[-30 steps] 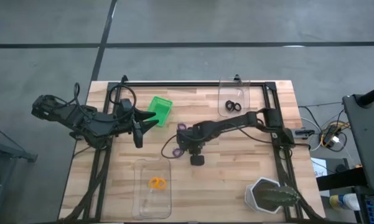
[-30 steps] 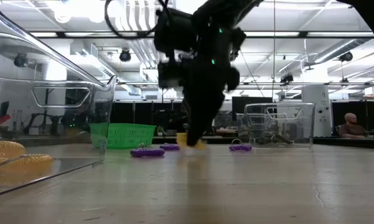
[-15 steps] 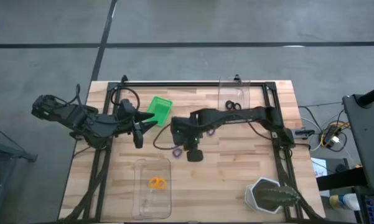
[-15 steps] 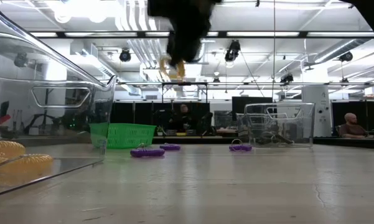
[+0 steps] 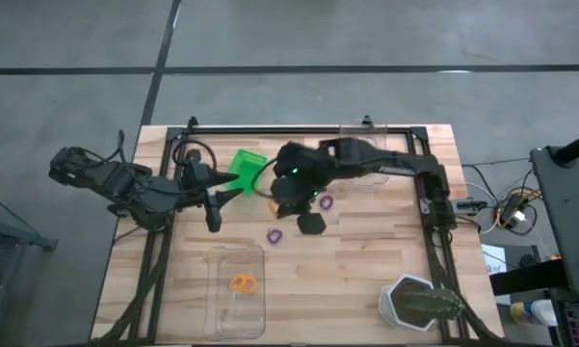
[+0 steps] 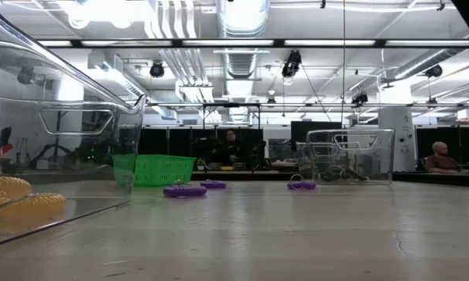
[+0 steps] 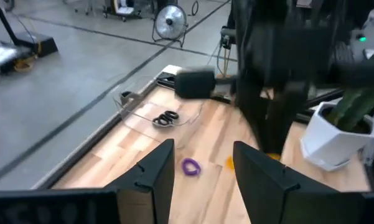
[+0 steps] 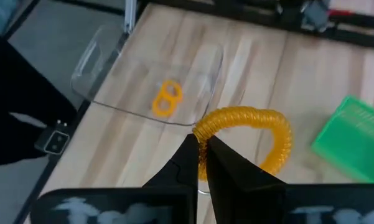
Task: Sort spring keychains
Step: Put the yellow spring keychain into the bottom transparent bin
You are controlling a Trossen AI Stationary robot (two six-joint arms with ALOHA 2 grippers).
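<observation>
My right gripper [image 8: 203, 155] hangs above the table's middle, close to the green bin [image 5: 248, 169], and is shut on an orange spring keychain [image 8: 252, 121]. Two more orange keychains [image 5: 243, 283] lie in the near clear tray [image 5: 233, 318]. Black keychains [image 7: 166, 118] lie in the far clear tray [image 7: 134, 106]. Purple keychains [image 5: 275, 234] [image 5: 325, 202] lie flat on the wood; the low view shows three of them [image 6: 185, 190]. My left gripper [image 7: 202, 180] is open and waits over the table's left side, touching nothing. My right gripper pinches the orange keychain between its two fingers at one end of the coil [image 8: 202, 132]. The fingers come from above, slanting down. The keychain is lifted clear of the table. The rest of the coil [image 8: 280, 143] arcs out past the fingertips.
A white pot with a cactus [image 5: 419, 304] stands at the near right corner. The green bin [image 6: 154, 168] sits left of centre toward the far edge. A black frame [image 5: 299, 128] runs along the table's far and side edges. Bare wood lies between the trays.
My right gripper has risen from the table with the orange keychain, out of the top of the low view. It has also moved toward the far edge, toward the green bin. The keychain, lying on the wood before, now hangs clear.
</observation>
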